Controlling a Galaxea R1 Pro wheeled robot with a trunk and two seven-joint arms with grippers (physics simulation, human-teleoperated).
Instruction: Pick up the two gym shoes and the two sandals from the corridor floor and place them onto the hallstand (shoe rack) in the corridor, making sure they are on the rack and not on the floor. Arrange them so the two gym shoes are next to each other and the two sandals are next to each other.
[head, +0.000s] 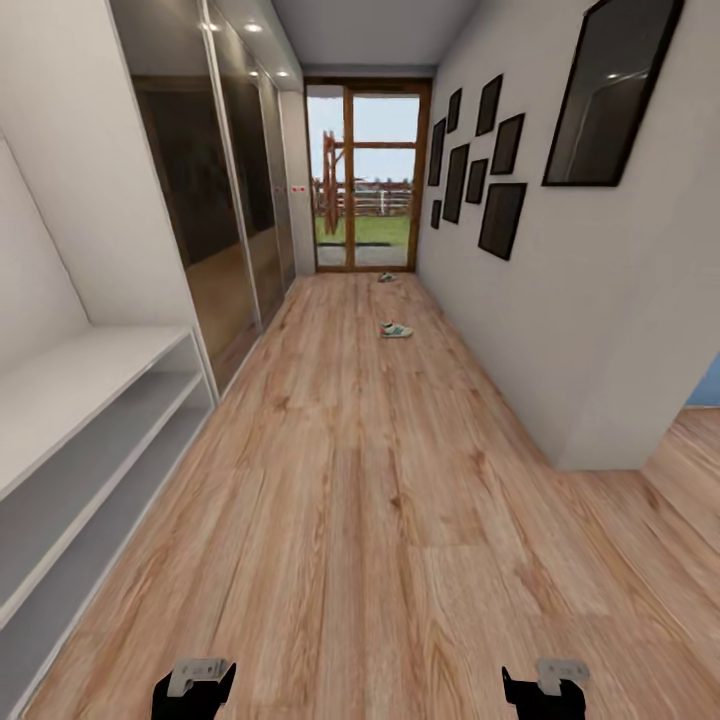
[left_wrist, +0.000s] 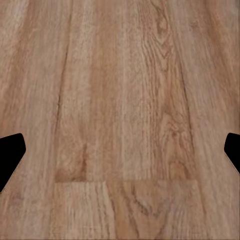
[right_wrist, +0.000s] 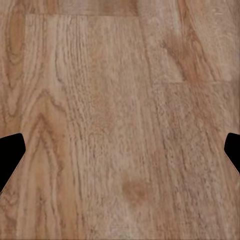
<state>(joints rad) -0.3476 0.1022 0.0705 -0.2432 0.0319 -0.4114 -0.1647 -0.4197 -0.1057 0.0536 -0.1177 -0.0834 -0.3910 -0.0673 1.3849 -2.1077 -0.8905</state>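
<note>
Wood-plank floor runs the length of a narrow corridor toward a glass door at the far end, with a fence and grass visible beyond it.

Along the left wall, nearest the robot, stands a pale low unit with a flat top and two open tiers; both tiers and the top are bare in the part that shows. It carries no upper shelves. Past it, dark mirrored wardrobe doors line the same wall up to the door.

At the bottom edge of the head view the left gripper hangs low over bare planks. In the left wrist view its two black fingertips sit at opposite edges of the picture, spread wide with nothing between them but floor.

Far down the corridor, right of centre, one gym shoe lies on the floor on its own, white with a green stripe. Further on, close to the door, a second small shape rests on the planks; it is too small to identify surely.

The right gripper mirrors the left at the bottom of the head view, over empty floor. Its fingertips are likewise spread apart, holding nothing.

On the right wall hang a cluster of dark frames and one large frame nearer the robot. That wall ends in a corner, where the floor opens to the right.
</note>
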